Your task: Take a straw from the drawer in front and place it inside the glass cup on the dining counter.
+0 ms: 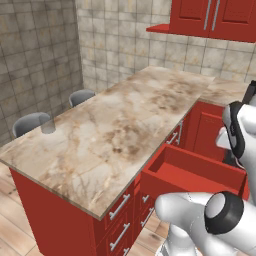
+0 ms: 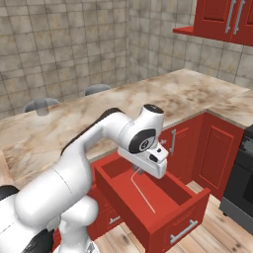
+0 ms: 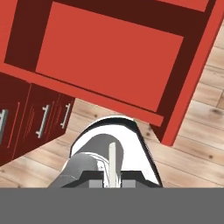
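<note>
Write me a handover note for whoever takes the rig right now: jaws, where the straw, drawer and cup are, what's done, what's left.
Gripper: jaws shut on the straw, holding its upper end; in the right base view it slants down over the open drawer.
Drawer: pulled out, nothing else seen inside.
Glass cup: upright near the far left edge of the dining counter, by the stools, nothing in it yet.
Done: drawer opened, straw grasped and raised above the drawer.
Left: carry the straw across the counter to the cup, lower it in, release. It looks like a long reach, so the base may need to move.
</note>
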